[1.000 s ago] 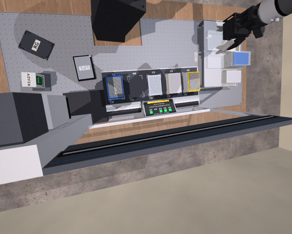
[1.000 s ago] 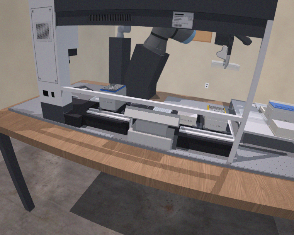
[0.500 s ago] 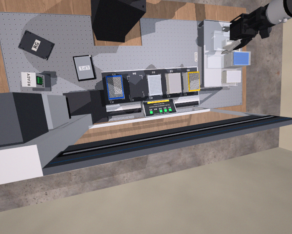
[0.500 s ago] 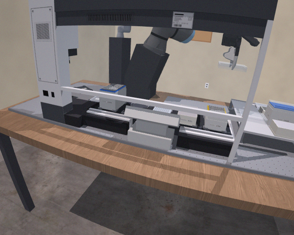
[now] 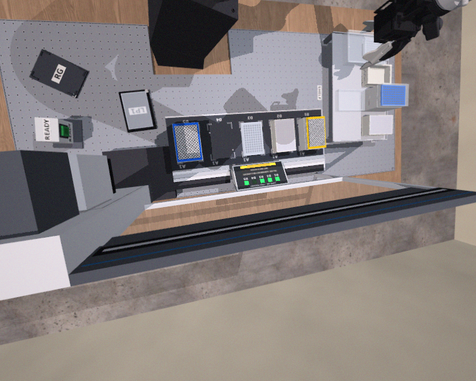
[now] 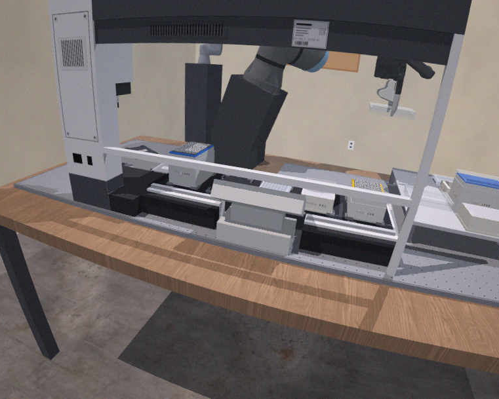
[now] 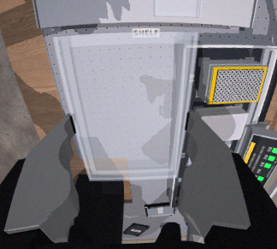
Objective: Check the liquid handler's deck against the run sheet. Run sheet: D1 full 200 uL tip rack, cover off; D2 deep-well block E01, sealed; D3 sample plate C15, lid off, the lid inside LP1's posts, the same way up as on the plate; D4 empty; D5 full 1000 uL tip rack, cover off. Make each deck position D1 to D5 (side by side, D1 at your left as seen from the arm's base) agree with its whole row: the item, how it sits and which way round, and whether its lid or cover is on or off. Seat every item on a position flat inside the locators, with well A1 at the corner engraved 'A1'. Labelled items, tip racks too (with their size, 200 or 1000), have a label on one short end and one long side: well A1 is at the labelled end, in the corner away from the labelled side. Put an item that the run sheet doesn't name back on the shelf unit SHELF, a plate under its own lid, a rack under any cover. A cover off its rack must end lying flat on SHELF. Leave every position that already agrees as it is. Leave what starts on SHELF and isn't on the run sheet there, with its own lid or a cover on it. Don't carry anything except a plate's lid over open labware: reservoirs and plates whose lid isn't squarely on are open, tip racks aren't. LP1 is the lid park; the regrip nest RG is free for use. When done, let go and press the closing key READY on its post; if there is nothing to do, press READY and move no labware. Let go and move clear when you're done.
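I have the gripper point(image 7: 128, 173) clamped on a clear cover point(image 7: 124, 100), jaws half-wide across it, carried high over SHELF point(image 5: 331, 80) to lay it flat there.

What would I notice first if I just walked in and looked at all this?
High in the air at the shelf end, the gripper pinches a see-through cover, holding it flat above the shelf unit. Down on the deck, two tip racks catch the eye, a blue-rimmed one at one end and a yellow-rimmed one at the other. A green READY key sits off by itself.
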